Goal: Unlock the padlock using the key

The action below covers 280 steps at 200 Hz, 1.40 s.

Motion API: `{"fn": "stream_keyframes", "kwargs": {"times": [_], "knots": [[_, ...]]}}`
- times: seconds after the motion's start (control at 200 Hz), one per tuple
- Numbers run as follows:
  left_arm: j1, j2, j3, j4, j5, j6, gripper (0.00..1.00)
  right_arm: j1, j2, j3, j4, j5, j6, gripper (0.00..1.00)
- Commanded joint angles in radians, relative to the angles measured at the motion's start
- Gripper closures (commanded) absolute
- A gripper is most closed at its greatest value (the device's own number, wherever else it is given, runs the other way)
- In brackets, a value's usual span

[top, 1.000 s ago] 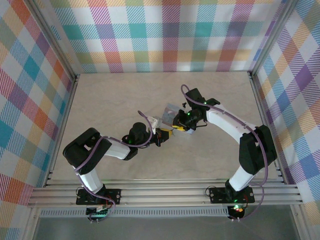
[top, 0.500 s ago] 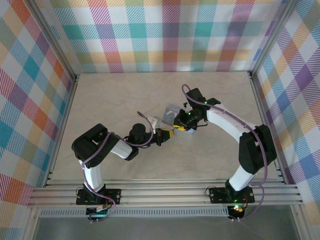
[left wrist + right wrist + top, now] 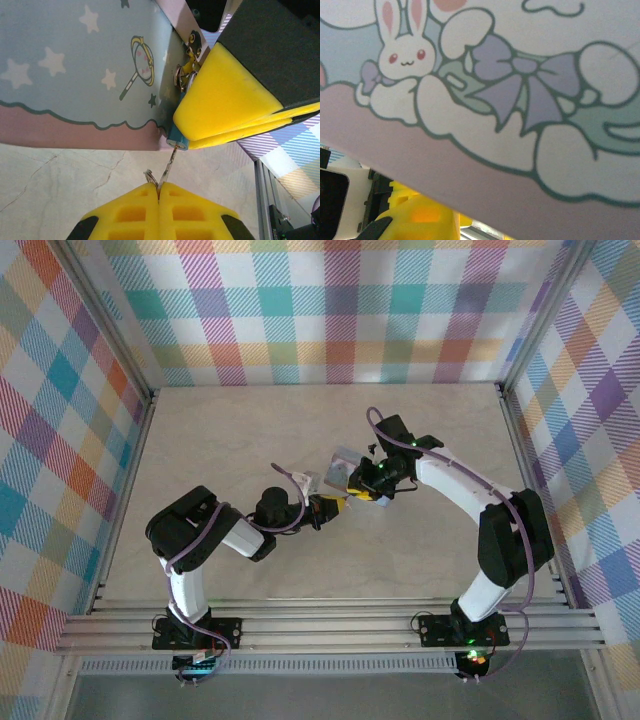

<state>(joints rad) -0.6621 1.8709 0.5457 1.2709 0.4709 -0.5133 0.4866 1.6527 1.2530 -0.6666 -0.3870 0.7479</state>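
Left jaws pinch the key (image 3: pixel 167 167), tip at the padlock (image 3: pixel 177 143) pinched by right jaws.

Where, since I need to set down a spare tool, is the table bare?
Bare table runs along the back wall and down the left wall. A smaller near patch lies between left arm and right arm. Crowded: the middle, where left end effector and right end effector meet at the tin box.

No readable text, numbers, labels or brand marks noted. Tin box (image 3: pixel 75 75) print is pictorial: rabbit (image 3: pixel 400 55), bow (image 3: pixel 520 90), stars (image 3: pixel 52 61), wand (image 3: pixel 137 62).
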Motion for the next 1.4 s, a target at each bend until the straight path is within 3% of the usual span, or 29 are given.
{"fn": "stream_keyframes", "kwargs": {"times": [0.0, 1.395], "knots": [[0.016, 0.01, -0.01, 0.068, -0.02, -0.008, 1.0, -0.006, -0.006, -0.003, -0.004, -0.059, 0.007, 1.0], [-0.031, -0.01, -0.047, 0.081, -0.049, -0.008, 1.0, -0.022, 0.008, 0.002, 0.03, -0.05, 0.047, 1.0]]}}
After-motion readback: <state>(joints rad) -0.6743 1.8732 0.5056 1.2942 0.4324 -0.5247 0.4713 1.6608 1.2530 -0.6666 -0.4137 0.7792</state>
